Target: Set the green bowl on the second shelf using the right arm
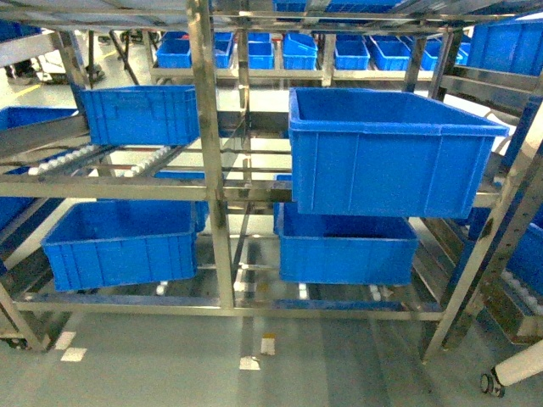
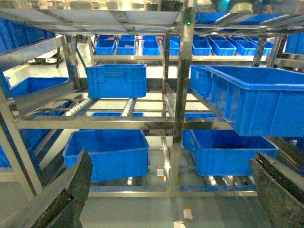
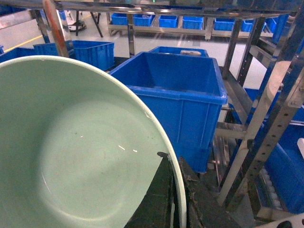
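Neither arm is showing in the head view, and the green bowl (image 3: 80, 147) is appearing only in the right wrist view, where it is filling the left half of the frame with its left and bottom edges cut off. The right gripper (image 3: 173, 199) is pinching the bowl's rim: one dark finger is lying inside the rim and the other outside it, both cropped by the lower edge. The bowl's inside is holding nothing but faint marks and glints of light.

In the left wrist view, only the two dark fingers (image 2: 71, 190) of the left gripper (image 2: 173, 190) are entering the bottom corners, standing wide apart with nothing between them; their tips are in frame.

The steel rack (image 1: 208, 161) is carrying blue crates on two levels. On the second shelf (image 1: 127, 174), a large crate (image 1: 390, 157) is sitting at the right, overhanging the front rail, and its interior is appearing empty from the right wrist view. A smaller crate (image 1: 140, 114) is sitting farther back on the rollers (image 1: 64, 157) at the left. Below, a lower left crate (image 1: 123, 242) is showing an empty floor, while the lower right crate (image 1: 348, 246) is partly hidden under the large one, so its contents are hard to judge. More blue crates (image 1: 297, 51) are lining the background racks, too distant to see into.
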`<state>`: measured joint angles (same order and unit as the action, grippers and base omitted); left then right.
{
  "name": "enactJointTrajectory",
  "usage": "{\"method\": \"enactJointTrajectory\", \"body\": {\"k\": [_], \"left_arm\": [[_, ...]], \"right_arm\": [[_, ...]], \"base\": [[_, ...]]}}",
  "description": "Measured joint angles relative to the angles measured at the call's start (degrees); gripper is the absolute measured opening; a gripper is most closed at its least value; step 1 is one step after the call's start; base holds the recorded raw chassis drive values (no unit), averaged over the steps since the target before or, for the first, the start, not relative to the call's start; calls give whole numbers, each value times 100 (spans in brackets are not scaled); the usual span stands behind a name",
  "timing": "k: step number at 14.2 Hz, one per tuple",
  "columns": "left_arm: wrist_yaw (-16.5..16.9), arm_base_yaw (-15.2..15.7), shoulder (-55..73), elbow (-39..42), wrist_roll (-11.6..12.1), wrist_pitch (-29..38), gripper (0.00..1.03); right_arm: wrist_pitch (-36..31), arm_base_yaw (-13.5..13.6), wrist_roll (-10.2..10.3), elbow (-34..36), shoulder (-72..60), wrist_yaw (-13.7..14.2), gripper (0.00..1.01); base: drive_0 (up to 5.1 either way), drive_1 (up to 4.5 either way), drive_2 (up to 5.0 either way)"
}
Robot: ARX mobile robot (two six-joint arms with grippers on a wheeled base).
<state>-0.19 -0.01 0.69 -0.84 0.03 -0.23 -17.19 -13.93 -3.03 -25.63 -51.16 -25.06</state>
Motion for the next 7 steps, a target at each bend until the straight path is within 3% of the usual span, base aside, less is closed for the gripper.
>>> {"method": "enactJointTrajectory", "body": {"k": [7], "left_arm": [[13,0,0,0,0,7,98]], "right_arm": [[0,0,0,0,-11,0,2]], "base": [[7,440,-426]]}}
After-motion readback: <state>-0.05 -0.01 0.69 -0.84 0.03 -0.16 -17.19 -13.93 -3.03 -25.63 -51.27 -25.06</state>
